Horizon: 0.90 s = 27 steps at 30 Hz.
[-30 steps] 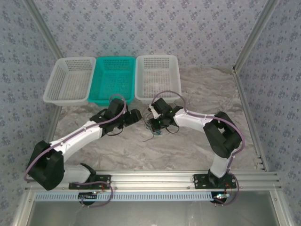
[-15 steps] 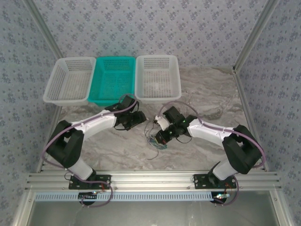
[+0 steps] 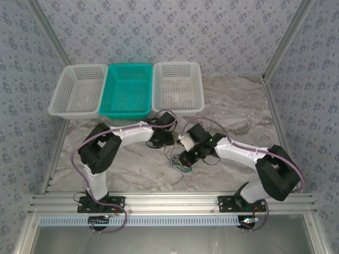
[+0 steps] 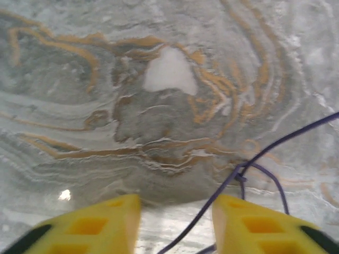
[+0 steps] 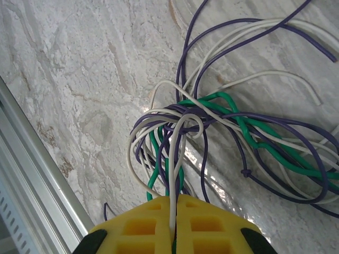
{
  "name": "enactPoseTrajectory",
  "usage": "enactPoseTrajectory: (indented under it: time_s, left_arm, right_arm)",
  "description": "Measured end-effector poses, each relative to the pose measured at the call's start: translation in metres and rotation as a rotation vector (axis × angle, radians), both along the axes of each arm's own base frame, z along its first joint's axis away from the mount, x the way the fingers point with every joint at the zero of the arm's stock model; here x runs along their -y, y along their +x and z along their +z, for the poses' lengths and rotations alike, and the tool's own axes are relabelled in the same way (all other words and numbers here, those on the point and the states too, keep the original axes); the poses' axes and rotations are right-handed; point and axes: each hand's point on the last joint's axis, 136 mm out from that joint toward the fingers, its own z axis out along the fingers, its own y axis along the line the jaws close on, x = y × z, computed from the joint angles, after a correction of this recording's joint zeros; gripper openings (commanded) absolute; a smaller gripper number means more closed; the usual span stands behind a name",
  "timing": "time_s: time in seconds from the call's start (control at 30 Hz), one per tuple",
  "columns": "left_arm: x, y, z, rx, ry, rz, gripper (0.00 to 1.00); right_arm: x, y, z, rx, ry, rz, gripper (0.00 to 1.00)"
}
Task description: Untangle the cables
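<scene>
Right wrist: right gripper (image 5: 174, 203) pinched shut on tangled thin white, green and purple cables (image 5: 212, 132); left gripper (image 4: 176, 211) near that tangle, partly open (purple strand (image 4: 254, 159) loose between its jaws).

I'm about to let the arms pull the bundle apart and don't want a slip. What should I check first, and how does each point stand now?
1. Right gripper holds the cables: ok, fingers shut on a white wire.
2. Left gripper has a strand lined up: ok, a purple wire runs through the gap between its fingers.
3. Left grip closed: not ok, fingers stand apart.
4. Arms on different strands: ok, purple against white.
5. Right holds one strand alone: cannot tell; a green wire vanishes under the fingers.
6. Tangle loosened: not ok, strands loop through each other.
</scene>
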Motion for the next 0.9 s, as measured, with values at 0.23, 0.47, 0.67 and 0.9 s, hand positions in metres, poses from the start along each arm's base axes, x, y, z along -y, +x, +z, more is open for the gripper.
enactPoseTrajectory:
  time_s: [0.23,0.47,0.67,0.9]
  left_arm:
    - [-0.007,0.002,0.002,0.015,0.024,0.014,0.0]
    - [-0.049,0.031,0.098,0.165,-0.094,0.117,0.0]
    - [-0.048,0.057,0.215,0.39,-0.268,0.063,0.0]
    - [0.013,0.046,0.26,0.436,-0.388,-0.127,0.0]
  right_arm:
    - [0.023,0.012,-0.004,0.072,-0.075,-0.116,0.01]
    - [0.102,0.033,-0.012,0.113,-0.118,-0.509,0.05]
    - [0.144,0.044,-0.011,0.088,-0.087,-0.73,0.3]
    - [0.136,0.043,0.04,0.172,0.022,-0.685,0.68]
